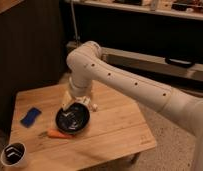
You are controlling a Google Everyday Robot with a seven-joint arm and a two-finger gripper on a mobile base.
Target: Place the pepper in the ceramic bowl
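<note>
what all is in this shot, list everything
pepper: one, orange, on the table beside the bowl's near edge
ceramic bowl: one, glossy black, middle-left of the table
block: one, blue, on the table left of the bowl in the view
cup: one, black with white rim, near-left table corner
table: one, light wood
arm: one, white, reaching in from the right
gripper: one, white, open, empty, over the bowl's far rim

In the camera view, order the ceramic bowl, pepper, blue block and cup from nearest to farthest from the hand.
The hand hangs at the far rim of the ceramic bowl.
1. ceramic bowl, directly below.
2. pepper, by the bowl's near edge.
3. blue block, image left.
4. cup, near-left corner.
</note>
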